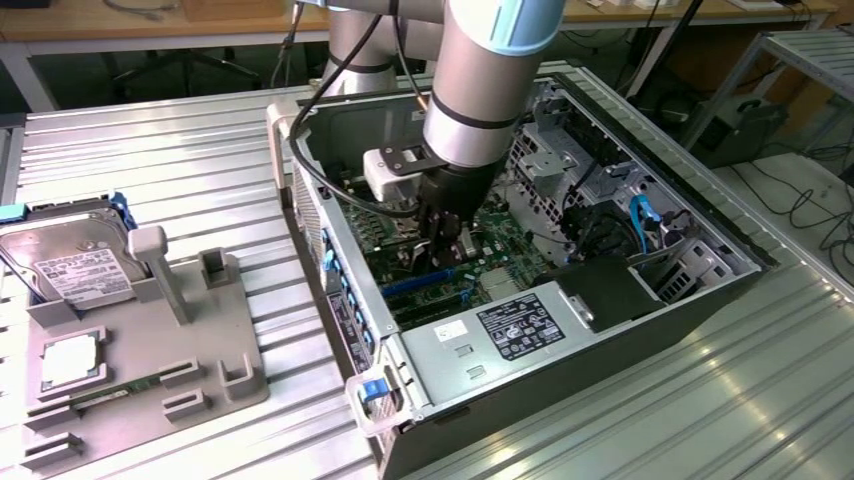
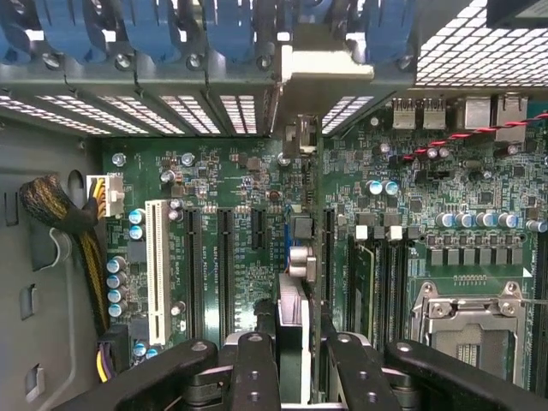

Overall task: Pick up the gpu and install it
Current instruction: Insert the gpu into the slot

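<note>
The gpu stands on edge inside the open computer case, seen edge-on in the wrist view. Its long axis runs parallel to the expansion slots of the motherboard, with the silver bracket end pointing at the case's rear wall, where the blue slot clips sit. The board's lower edge lies along a slot line; whether it is fully seated cannot be told.

The gripper is partly closed, and its black fingers clamp the card's upper edge from both sides. In the exterior view the gripper reaches straight down into the case from the grey arm, low over the motherboard, roughly mid-case.

Card looks: thin, green board edge, dark and silver parts along one face, and a bent silver metal bracket at the rear end that meets the perforated rear panel.

Nearby on the motherboard: a white slot and black slots to one side, and an empty CPU socket to the other. A braided cable bundle runs along the case wall.

Outside the case, at the exterior view's left, a grey fixture tray holds a hard drive with a white label and a small square processor chip. All of this sits on a ribbed metal table.
</note>
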Robot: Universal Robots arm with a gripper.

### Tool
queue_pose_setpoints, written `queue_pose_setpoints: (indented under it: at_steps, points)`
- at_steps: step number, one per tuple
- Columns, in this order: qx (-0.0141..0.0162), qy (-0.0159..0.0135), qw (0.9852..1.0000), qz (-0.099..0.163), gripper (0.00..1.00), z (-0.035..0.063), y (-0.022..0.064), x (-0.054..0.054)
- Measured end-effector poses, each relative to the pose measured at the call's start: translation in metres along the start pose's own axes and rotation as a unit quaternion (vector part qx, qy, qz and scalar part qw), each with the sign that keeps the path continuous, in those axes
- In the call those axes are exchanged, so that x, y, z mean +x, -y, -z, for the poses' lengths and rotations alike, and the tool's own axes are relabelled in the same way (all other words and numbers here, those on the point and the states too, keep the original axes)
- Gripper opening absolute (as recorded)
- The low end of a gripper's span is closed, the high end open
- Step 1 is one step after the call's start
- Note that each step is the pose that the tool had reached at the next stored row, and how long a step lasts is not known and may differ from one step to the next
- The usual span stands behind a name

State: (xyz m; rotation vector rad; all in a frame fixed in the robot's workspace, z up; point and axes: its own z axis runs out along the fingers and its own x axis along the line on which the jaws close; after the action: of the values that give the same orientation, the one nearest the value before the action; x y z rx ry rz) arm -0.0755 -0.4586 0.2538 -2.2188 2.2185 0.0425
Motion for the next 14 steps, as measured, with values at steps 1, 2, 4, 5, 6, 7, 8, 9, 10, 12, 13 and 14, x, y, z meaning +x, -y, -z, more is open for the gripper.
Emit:
queue_pose_setpoints:
  at_steps: [1,2,4,5,6,7,8,9,10,12,13,14]
  points:
    - [-0.0001,0.0000,1.0000,0.000,0.27,-0.0001,0.0000,0.0000]
    - [-0.0002,0.0000,1.0000,0.000,0.27,-0.0002,0.0000,0.0000]
    - [-0.0002,0.0001,1.0000,0.000,0.27,-0.0009,0.0001,0.0000]
    - [-0.0002,0.0002,1.0000,0.000,0.27,-0.0015,0.0001,0.0000]
    - [-0.0003,0.0001,1.0000,0.000,0.27,-0.0018,0.0001,0.0001]
    - [-0.0003,0.0000,1.0000,0.000,0.27,-0.0022,0.0001,0.0005]
    - [-0.0003,0.0001,1.0000,0.000,0.27,-0.0025,0.0001,0.0007]
    - [-0.0003,0.0001,1.0000,0.000,0.27,-0.0026,0.0001,0.0008]
    - [-0.0003,0.0000,1.0000,0.000,0.27,-0.0027,0.0001,0.0012]
    - [-0.0003,0.0000,1.0000,0.000,0.27,-0.0030,0.0001,0.0013]
    - [-0.0003,0.0000,1.0000,0.000,0.27,-0.0033,0.0001,0.0013]
    - [-0.0004,0.0000,1.0000,0.001,0.27,-0.0036,-0.0001,0.0014]
